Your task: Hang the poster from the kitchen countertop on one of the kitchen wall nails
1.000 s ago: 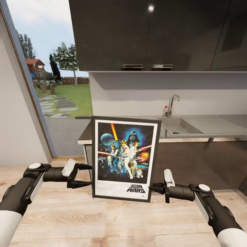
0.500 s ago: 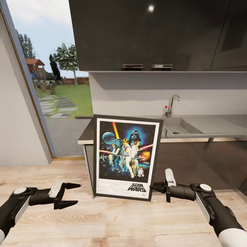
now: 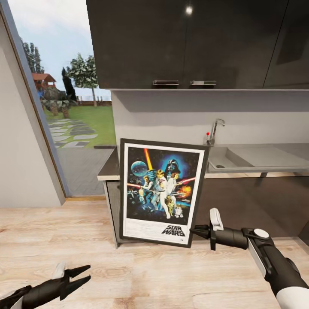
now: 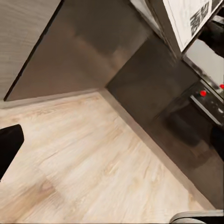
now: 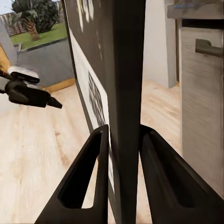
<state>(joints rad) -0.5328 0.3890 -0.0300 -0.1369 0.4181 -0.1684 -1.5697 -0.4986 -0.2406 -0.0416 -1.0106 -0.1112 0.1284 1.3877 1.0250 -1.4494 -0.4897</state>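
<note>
The right claw (image 3: pixel 195 232) is clamped on the lower right edge of the poster (image 3: pixel 162 191); in the right wrist view its two fingers (image 5: pixel 86 177) press either side of the black frame, seen edge-on. The poster is off the worktop (image 3: pixel 257 159), held upright in the air in front of the dark cabinets, its long axis near vertical and leaning a little to the right at the top, picture side facing the robot. It lies directly off the right claw's tips, toward the robot's left.

The left claw (image 3: pixel 78 275) hangs low over the wooden floor (image 3: pixel 150 274), well apart from the poster, its fingers spread with nothing between them. So the right arm alone carries the load, and it is the arm that would likely lift the poster to a nail.

One poster, two claws, one sink (image 3: pixel 229 158) with one tap (image 3: pixel 213 131). I cannot spot any wall nail.
</note>
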